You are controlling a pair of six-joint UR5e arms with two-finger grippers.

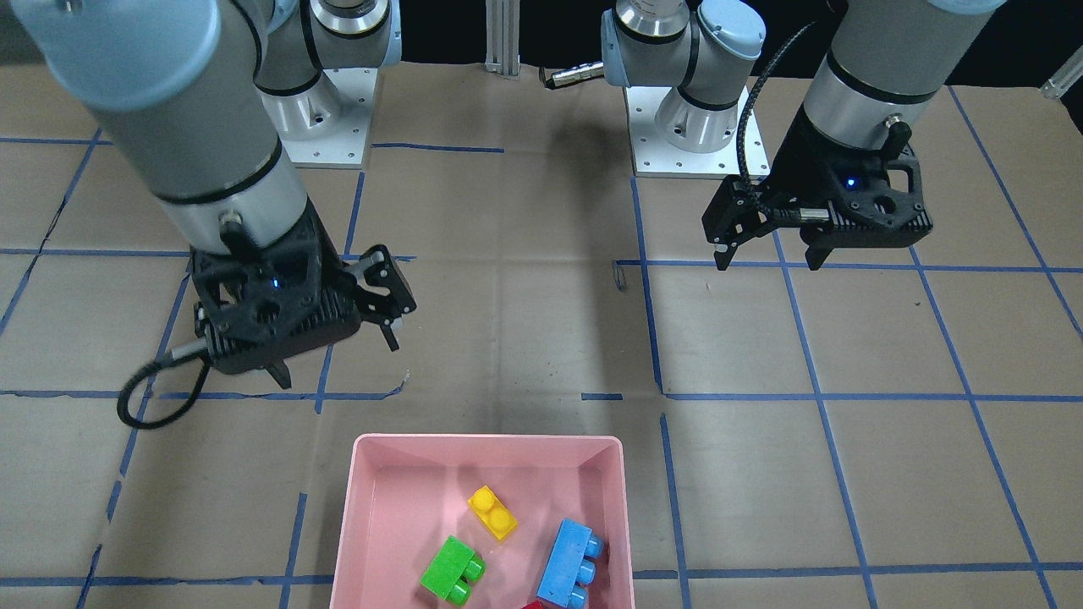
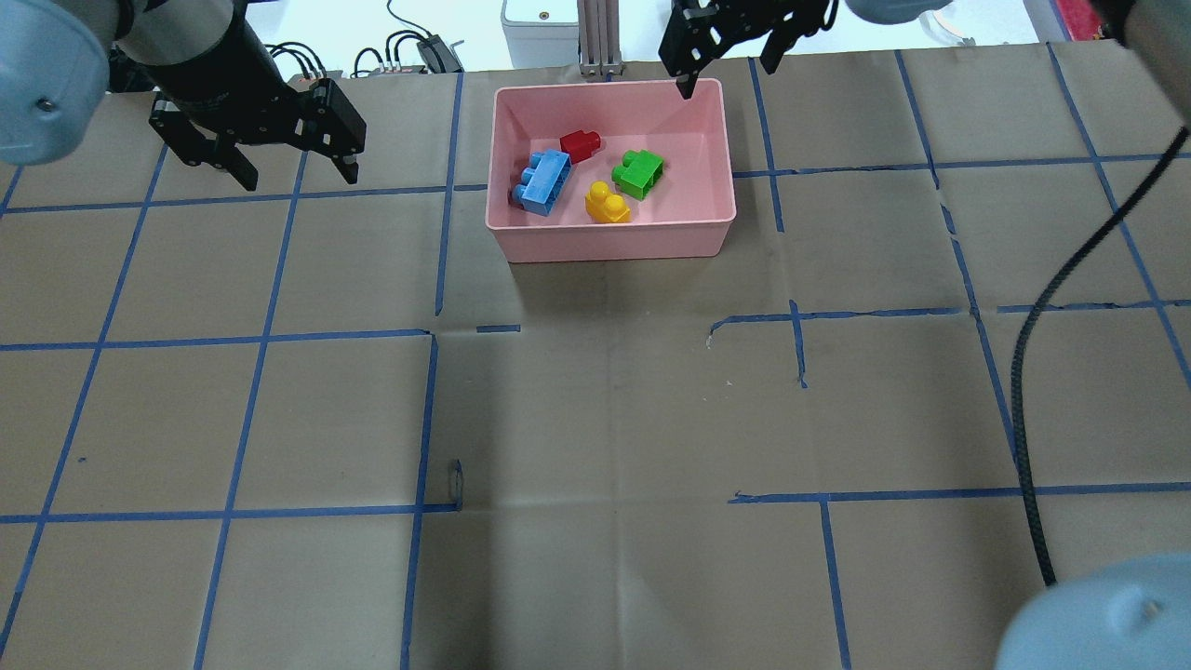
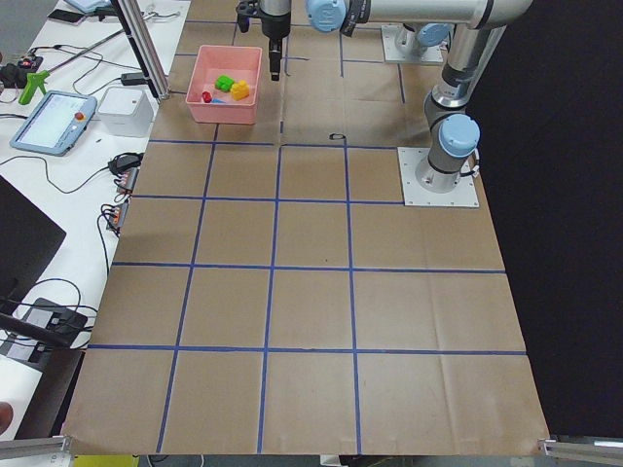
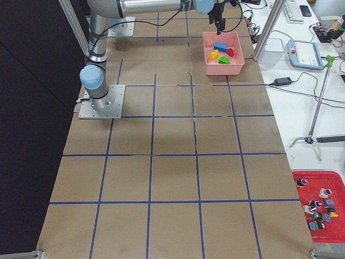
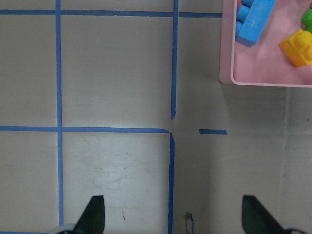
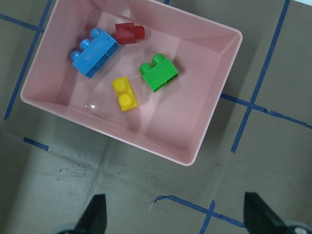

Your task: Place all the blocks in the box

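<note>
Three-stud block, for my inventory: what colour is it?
The three-stud block is light blue; the right wrist view shows it best.

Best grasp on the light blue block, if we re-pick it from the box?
From straight above. The light blue block lies on its side, studs toward the box wall. Pinch mid-length, middle stud to base; red block crowds one end, so probably not lengthwise.

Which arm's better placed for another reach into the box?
Right. The right gripper hangs open by the box, which shows whole in its wrist view; the left gripper sits farther off. All four blocks already lie inside.
</note>
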